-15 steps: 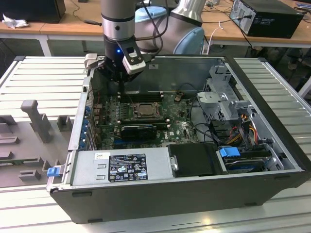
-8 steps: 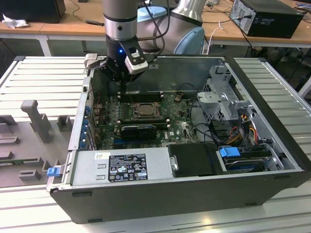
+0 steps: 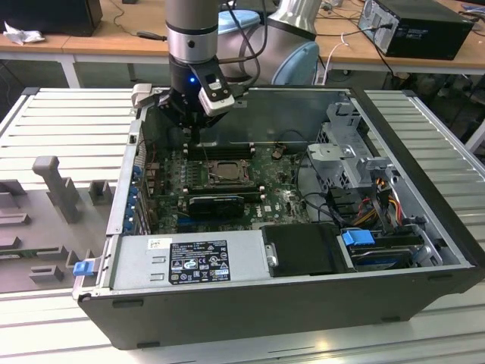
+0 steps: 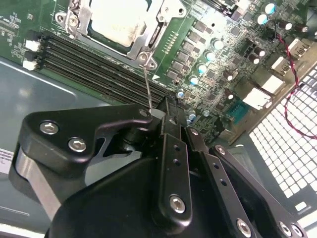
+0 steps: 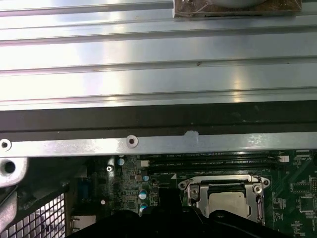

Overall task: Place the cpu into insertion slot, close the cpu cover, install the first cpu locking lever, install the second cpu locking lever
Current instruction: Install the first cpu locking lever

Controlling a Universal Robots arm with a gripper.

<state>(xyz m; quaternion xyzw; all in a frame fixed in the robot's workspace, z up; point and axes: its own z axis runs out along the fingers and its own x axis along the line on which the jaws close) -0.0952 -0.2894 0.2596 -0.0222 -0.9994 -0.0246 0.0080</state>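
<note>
Pinched together, my jaws are gripping a thin wire locking lever at its free end, my gripper hanging over the motherboard inside the open computer case. Closed over its socket, the cpu cover is framing the cpu, which is sitting just beside me.

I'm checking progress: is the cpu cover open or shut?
Shut: the cpu cover lies flat around the cpu, framing its silvery top in both wrist views.
</note>
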